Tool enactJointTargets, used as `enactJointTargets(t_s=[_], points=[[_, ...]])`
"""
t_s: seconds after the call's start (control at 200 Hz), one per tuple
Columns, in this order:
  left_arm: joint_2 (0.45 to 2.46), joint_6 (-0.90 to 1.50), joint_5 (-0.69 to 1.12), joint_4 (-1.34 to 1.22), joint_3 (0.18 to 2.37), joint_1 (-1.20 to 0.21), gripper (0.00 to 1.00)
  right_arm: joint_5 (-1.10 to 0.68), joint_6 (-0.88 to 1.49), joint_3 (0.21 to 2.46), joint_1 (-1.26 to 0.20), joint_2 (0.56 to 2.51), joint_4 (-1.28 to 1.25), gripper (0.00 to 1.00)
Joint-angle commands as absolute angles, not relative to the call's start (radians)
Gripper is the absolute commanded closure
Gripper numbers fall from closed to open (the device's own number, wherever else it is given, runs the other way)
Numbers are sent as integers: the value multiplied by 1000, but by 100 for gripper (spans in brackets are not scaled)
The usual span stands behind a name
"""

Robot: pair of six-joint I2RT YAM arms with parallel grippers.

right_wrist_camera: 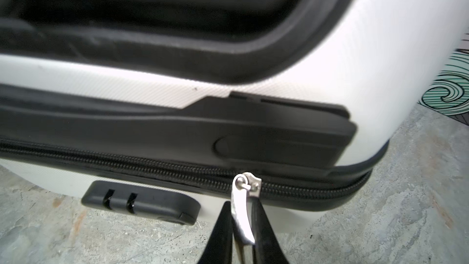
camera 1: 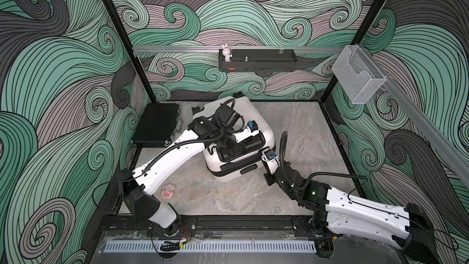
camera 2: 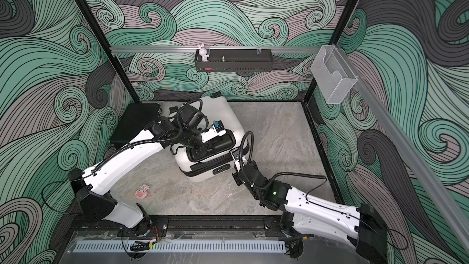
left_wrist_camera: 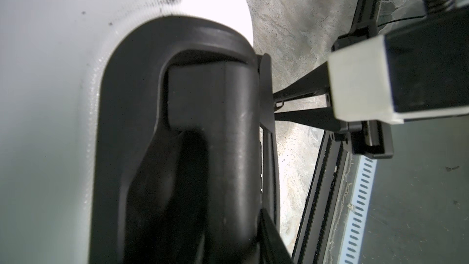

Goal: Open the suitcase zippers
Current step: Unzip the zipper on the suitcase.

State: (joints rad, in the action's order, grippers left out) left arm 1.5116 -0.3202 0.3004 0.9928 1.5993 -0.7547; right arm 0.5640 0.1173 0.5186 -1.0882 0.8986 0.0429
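My right gripper [right_wrist_camera: 241, 203] closing on silver metal pull [right_wrist_camera: 239, 196] of black zipper band [right_wrist_camera: 152, 169], white hard-shell suitcase [right_wrist_camera: 368, 46]; left gripper [camera 1: 229, 149] opening, couldn't tell.

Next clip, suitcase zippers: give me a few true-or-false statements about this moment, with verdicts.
1. The silver zipper pull sits between the right gripper's jaws. True.
2. The suitcase stands upright on its wheels. False: it lies flat on the table.
3. The left gripper reaches into the suitcase's black handle recess. True.
4. The zipper gapes open beside the pull. True: in the right wrist view its teeth are parted left of the slider.
5. The black briefcase lies by the right arm. False: it lies at the table's far left corner.
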Motion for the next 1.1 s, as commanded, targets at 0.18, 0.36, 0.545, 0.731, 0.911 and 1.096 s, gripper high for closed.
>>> enactJointTargets(t_s=[0.18, 0.36, 0.545, 0.731, 0.911, 1.096], points=[[1429, -347, 292, 885, 1648, -744, 100, 612, 126, 490, -1081, 862, 11, 89], [1429, -346, 293, 887, 1645, -744, 100, 606, 138, 473, -1074, 850, 16, 93], [1392, -351, 292, 889, 1636, -744, 100, 535, 145, 463, -1028, 838, 24, 100], [1376, -370, 293, 902, 1618, -743, 100, 371, 124, 442, -923, 797, 9, 100], [1356, -426, 330, 941, 1603, -742, 100, 161, 94, 443, -764, 777, 17, 100], [1319, -525, 453, 988, 1558, -742, 100, -103, 78, 484, -575, 838, 23, 100]])
